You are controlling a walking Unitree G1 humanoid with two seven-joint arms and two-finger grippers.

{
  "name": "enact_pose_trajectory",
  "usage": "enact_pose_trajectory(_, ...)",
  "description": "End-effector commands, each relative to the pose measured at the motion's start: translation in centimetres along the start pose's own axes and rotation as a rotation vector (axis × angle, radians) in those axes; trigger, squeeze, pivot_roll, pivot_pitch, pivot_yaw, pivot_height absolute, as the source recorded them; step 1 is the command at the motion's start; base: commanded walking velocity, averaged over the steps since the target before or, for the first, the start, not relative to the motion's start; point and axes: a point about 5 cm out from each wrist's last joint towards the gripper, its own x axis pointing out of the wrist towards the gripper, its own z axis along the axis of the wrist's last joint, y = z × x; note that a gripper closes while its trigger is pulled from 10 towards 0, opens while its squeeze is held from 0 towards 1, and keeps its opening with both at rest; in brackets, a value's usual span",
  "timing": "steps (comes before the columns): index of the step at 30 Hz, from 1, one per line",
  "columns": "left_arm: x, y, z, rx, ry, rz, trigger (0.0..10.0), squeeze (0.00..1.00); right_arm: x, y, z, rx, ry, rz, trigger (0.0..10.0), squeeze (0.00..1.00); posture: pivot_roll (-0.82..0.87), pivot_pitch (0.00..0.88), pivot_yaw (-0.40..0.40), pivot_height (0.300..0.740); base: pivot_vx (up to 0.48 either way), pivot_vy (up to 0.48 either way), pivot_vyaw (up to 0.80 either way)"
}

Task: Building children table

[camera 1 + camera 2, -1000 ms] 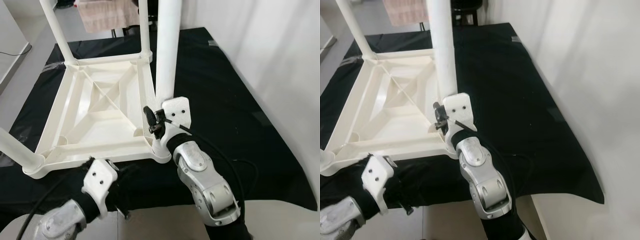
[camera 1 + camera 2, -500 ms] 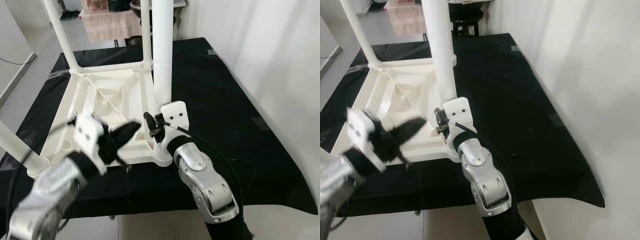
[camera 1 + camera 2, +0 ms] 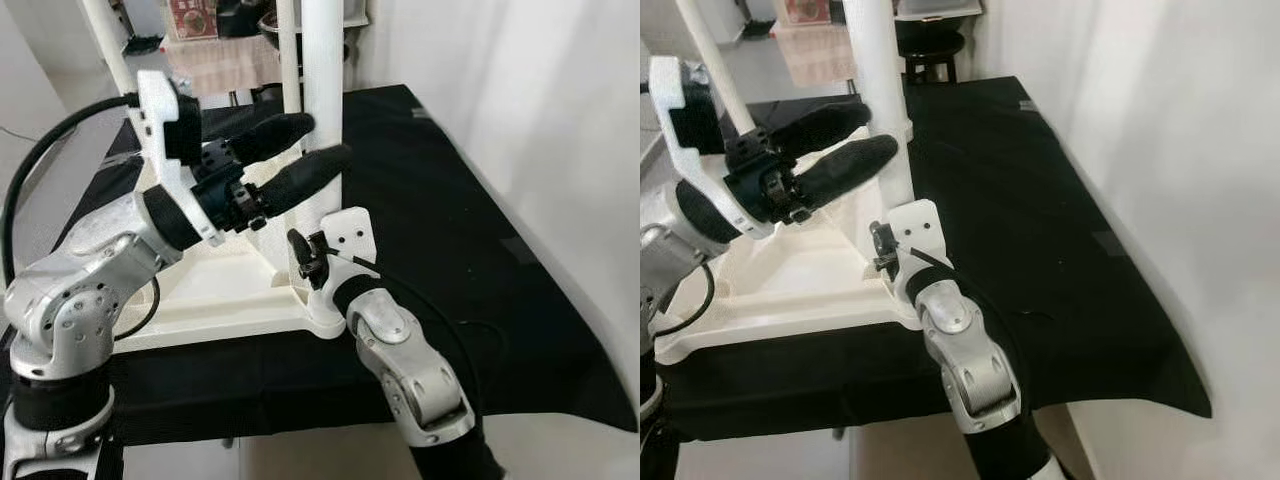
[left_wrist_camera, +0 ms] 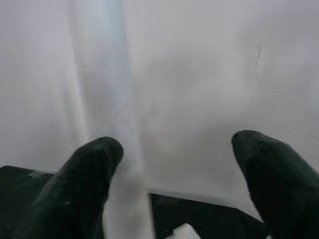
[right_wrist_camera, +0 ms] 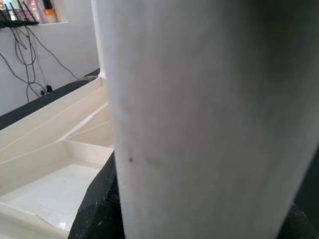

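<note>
Left hand (image 3: 300, 155) has swung up from the bench edge — fingers spread, unclenched, near the thick white plastic table leg (image 3: 322, 95) mid-height. Right hand (image 5: 114, 199) clamps that leg at its base, by the upturned white plastic tabletop (image 3: 215, 285) on the black-covered bench (image 3: 450, 230).

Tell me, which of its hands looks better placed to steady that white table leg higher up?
The left hand, probably. Its black fingers are spread open right beside the upright white plastic table leg, well above the base. The right hand is already clamped low on the leg, where it meets the upturned white tabletop.
</note>
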Motion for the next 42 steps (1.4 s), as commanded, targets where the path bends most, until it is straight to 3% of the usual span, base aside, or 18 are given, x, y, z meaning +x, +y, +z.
enact_pose_trajectory(1, 0.7, 1.6, -0.2, 0.004, 0.055, 0.068, 10.0, 1.0, -0.4, 0.9, -4.3, -0.013, 0.202, 0.037, 10.0, 0.0, -0.03, 0.096, 0.071, 0.74, 0.0, 0.0, 0.0)
enact_pose_trajectory(9, 2.4, 1.1, 0.1, -0.054, 0.023, 0.113, 10.0, 1.0, -0.4, 0.9, -4.3, -0.008, 0.201, 0.033, 10.0, 0.0, -0.04, 0.101, 0.076, 0.74, 0.0, 0.0, 0.0)
enact_pose_trajectory(15, 2.3, 1.1, -0.8, -0.079, 0.04, 0.178, 10.0, 1.0, -0.4, 0.9, -4.3, -0.006, 0.2, 0.035, 10.0, 0.0, -0.03, 0.105, 0.072, 0.74, 0.0, 0.0, 0.0)
enact_pose_trajectory(16, 2.1, 1.3, -1.4, -0.084, 0.064, 0.191, 10.0, 0.65, -0.4, 1.0, -4.3, -0.005, 0.199, 0.036, 10.0, 0.0, -0.03, 0.104, 0.073, 0.74, 0.0, 0.0, 0.0)
enact_pose_trajectory(17, 2.0, 1.4, -1.8, -0.087, 0.08, 0.197, 10.0, 0.65, -0.4, 1.0, -4.2, -0.004, 0.198, 0.037, 10.0, 0.0, -0.03, 0.104, 0.073, 0.74, 0.0, 0.0, 0.0)
enact_pose_trajectory(18, 2.1, 1.5, -2.2, -0.078, 0.105, 0.201, 10.0, 0.0, -0.4, 1.0, -4.2, -0.004, 0.197, 0.037, 10.0, 0.0, -0.03, 0.106, 0.075, 0.74, 0.0, 0.0, 0.0)
enact_pose_trajectory(21, 2.3, 1.6, -2.6, -0.076, 0.131, 0.196, 10.0, 0.0, -0.4, 1.0, -4.2, -0.004, 0.196, 0.037, 10.0, 0.0, -0.03, 0.105, 0.077, 0.74, 0.0, 0.0, 0.0)
enact_pose_trajectory(22, 2.7, 1.2, -2.9, -0.094, 0.148, 0.166, 6.5, 0.0, -0.4, 1.0, -4.2, -0.004, 0.194, 0.034, 10.0, 0.0, -0.04, 0.106, 0.079, 0.74, 0.0, 0.0, 0.0)
enact_pose_trajectory(23, 2.7, 1.2, -2.9, -0.094, 0.148, 0.166, 6.5, 0.0, -0.4, 1.0, -4.2, -0.004, 0.194, 0.034, 10.0, 0.0, -0.04, 0.106, 0.079, 0.74, 0.0, 0.0, 0.0)
enact_pose_trajectory(24, 2.8, 1.1, -2.9, -0.094, 0.158, 0.157, 3.7, 0.0, -0.4, 1.0, -4.2, -0.003, 0.193, 0.034, 10.0, 0.0, -0.04, 0.106, 0.079, 0.74, 0.0, 0.0, 0.0)
enact_pose_trajectory(25, 2.8, 1.1, -2.9, -0.094, 0.158, 0.157, 3.7, 0.0, -0.4, 1.0, -4.2, -0.003, 0.193, 0.034, 10.0, 0.0, -0.04, 0.106, 0.079, 0.74, 0.0, 0.0, 0.0)
enact_pose_trajectory(26, 3.0, 1.0, -2.9, -0.095, 0.165, 0.147, 0.0, 0.0, -0.4, 1.0, -4.1, -0.003, 0.193, 0.033, 10.0, 0.0, -0.04, 0.106, 0.08, 0.74, 0.0, 0.0, 0.0)
enact_pose_trajectory(42, 3.2, -0.6, -2.6, -0.094, 0.225, 0.005, 0.0, 0.0, -0.2, 0.9, -4.1, -0.005, 0.188, 0.028, 10.0, 0.0, -0.03, 0.103, 0.08, 0.74, 0.0, 0.0, 0.0)
